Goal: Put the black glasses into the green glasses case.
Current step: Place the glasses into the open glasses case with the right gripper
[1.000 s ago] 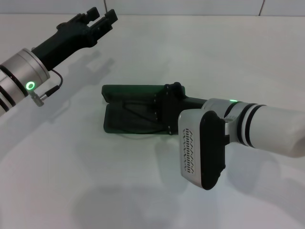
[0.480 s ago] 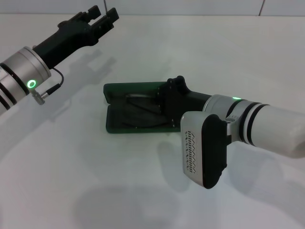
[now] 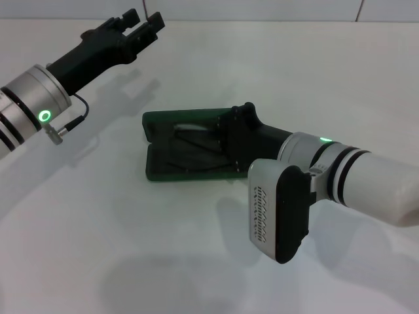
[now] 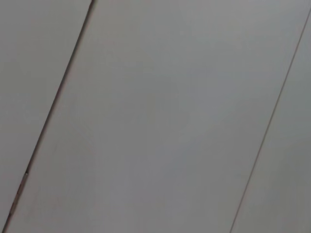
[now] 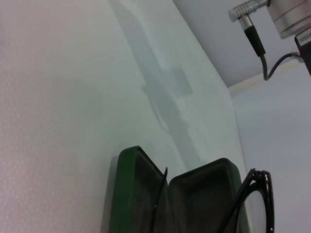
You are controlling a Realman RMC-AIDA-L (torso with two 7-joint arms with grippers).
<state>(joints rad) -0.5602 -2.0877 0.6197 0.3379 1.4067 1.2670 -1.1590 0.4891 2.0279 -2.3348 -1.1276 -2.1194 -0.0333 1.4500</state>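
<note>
Fingers of the right gripper [image 3: 230, 134] are hidden, so I cannot tell their grip. It sits over the open green glasses case [image 3: 171, 160], a bit farther back than before. The black glasses [image 5: 252, 196] lean inside the case. The left gripper [image 3: 141, 26] stays up high, fingers apart, holding nothing

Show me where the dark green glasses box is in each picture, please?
Head view: the open dark green hard glasses case lies mid-table, its right end hidden by the right gripper.
Left wrist view: not in it.
Right wrist view: the case sits at the bottom edge.
Shared landmark: the thin black glasses resting in the case.
</note>
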